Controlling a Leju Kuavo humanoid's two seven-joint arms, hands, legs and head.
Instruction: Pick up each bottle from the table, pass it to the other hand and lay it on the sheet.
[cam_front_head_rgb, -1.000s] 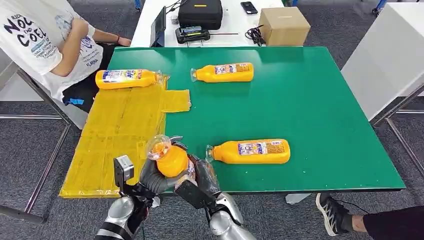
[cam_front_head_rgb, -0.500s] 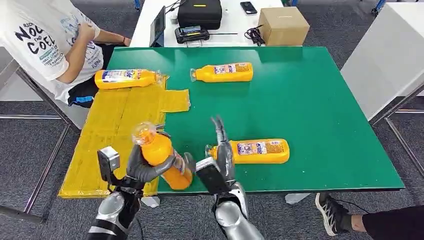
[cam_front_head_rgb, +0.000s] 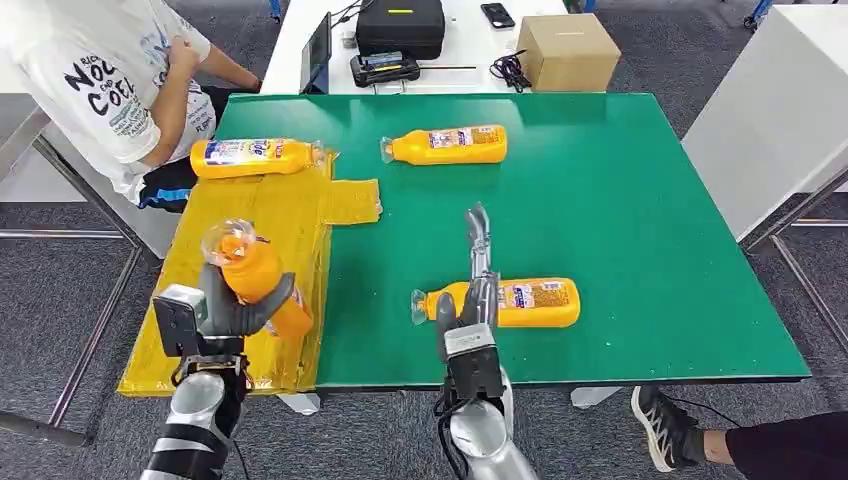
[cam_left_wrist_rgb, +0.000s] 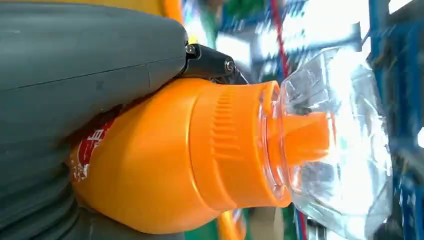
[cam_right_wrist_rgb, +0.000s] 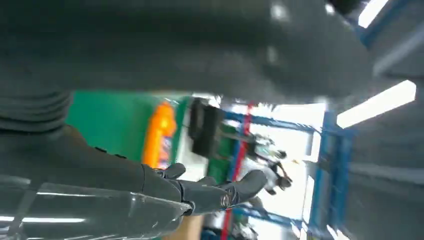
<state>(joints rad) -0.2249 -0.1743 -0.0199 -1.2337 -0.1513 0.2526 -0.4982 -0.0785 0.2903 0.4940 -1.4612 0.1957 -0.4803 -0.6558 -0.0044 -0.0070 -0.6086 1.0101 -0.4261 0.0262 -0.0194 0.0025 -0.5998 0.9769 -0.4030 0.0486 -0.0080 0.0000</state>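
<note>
Head view: left robot hand (cam_front_head_rgb: 232, 308) grasps the bottle (cam_front_head_rgb: 258, 280) over the sheet (cam_front_head_rgb: 240, 230); right robot hand (cam_front_head_rgb: 478, 285) spread, released.

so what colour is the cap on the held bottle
Clear over an orange spout, best seen in the left wrist view.

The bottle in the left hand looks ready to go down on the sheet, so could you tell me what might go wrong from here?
1. The held bottle stands tilted in the left hand over the yellow sheet's near end, close to the table edge; laid there, it might roll off.
2. The right hand, fingers extended, hovers over the nearest lying bottle; a careless move could knock it away.
</note>
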